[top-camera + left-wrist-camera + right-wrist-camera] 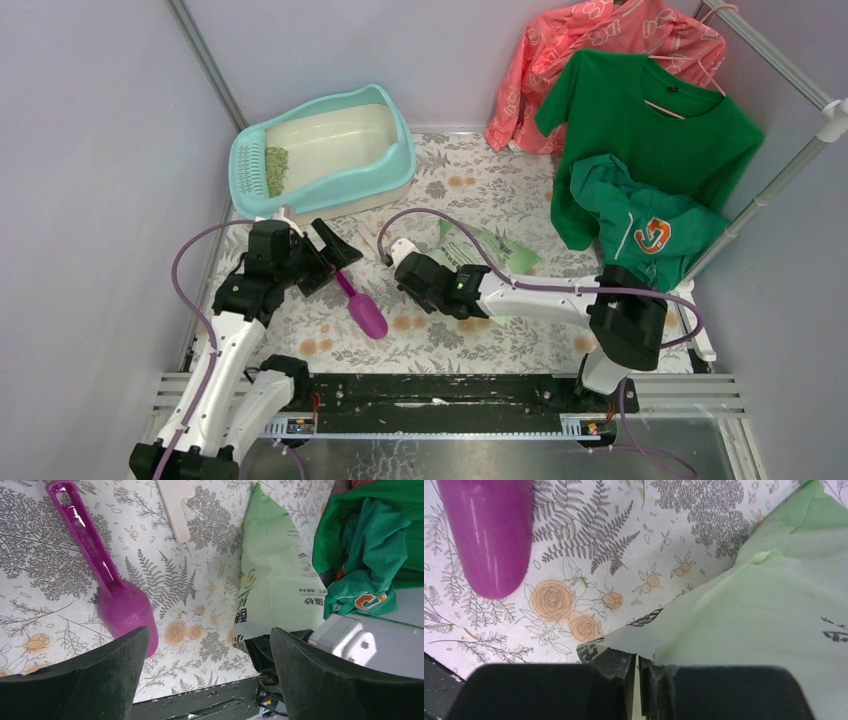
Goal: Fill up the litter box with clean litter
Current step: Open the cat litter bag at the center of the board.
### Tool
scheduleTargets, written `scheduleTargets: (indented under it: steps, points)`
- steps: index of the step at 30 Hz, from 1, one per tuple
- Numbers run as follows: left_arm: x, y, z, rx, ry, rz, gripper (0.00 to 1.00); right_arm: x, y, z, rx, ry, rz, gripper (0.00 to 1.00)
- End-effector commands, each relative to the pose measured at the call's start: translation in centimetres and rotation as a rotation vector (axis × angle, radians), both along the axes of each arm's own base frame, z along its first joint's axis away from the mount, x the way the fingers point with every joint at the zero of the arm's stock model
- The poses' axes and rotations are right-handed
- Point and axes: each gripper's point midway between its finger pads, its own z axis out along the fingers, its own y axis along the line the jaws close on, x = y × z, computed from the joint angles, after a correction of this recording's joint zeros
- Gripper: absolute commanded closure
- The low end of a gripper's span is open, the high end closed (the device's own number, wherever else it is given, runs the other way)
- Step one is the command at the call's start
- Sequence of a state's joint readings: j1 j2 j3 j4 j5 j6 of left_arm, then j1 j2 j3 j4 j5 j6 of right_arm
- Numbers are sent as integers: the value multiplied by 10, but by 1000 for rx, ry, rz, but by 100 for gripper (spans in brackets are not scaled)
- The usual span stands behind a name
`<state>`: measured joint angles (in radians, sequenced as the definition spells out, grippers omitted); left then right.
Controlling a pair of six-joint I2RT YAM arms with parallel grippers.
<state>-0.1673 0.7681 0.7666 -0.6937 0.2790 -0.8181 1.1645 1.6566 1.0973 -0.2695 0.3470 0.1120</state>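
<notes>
Pinching the near edge of the light green bag (749, 605) between the right fingers (624, 672), nearly closed on the thin plastic at the bottom centre of the right wrist view. Hanging the left fingers (333, 250) spread wide and empty, left of centre in the top view, just beside the handle end of the purple scoop (365, 312). Leaving that scoop flat on the tabletop (470, 190), bowl toward the bottom of the frame, handle pointing up and left.

Looking farther, finding the litter box (400, 150) in the upper left of the top view, well apart from the held bag and up-left of the right fingers, with the left arm sitting nearer to it. Reading its long axis as running from lower left to upper right, slotted grate at the left end. Seeing only a small patch of clean litter (276, 170) beside that grate, the rest of the cream basin bare.

Judging the fill as barely begun. Probably needing a carry of the bag up and leftward, over the scoop and past the left fingers, to bring its mouth above the basin.
</notes>
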Motion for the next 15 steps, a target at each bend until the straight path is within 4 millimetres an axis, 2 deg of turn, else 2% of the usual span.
scheduleTargets:
  steps: [1, 3, 5, 7, 10, 13, 15]
  points:
    - [11, 8, -3, 44, -19, 20, 1, 12, 42, 30, 131, -16, 82, 88]
    - [14, 11, -5, 54, -13, 29, 1, 19, 51, 32, 122, -20, 91, 88]
    - [20, 17, -8, 71, -4, 49, 1, 23, 54, 38, 113, -28, 95, 81]
    - [24, 26, -11, 100, 7, 69, 1, 21, 52, 50, 136, -28, 90, 63]
    - [28, 43, -13, 142, 17, 128, 1, 10, 44, 82, 233, -33, 76, 43]
    - [32, 58, -10, 147, 17, 185, 1, -5, 33, 111, 314, -41, 64, 36]
    - [37, 68, -8, 141, 20, 220, 1, -16, 33, 119, 342, -12, 74, 33]
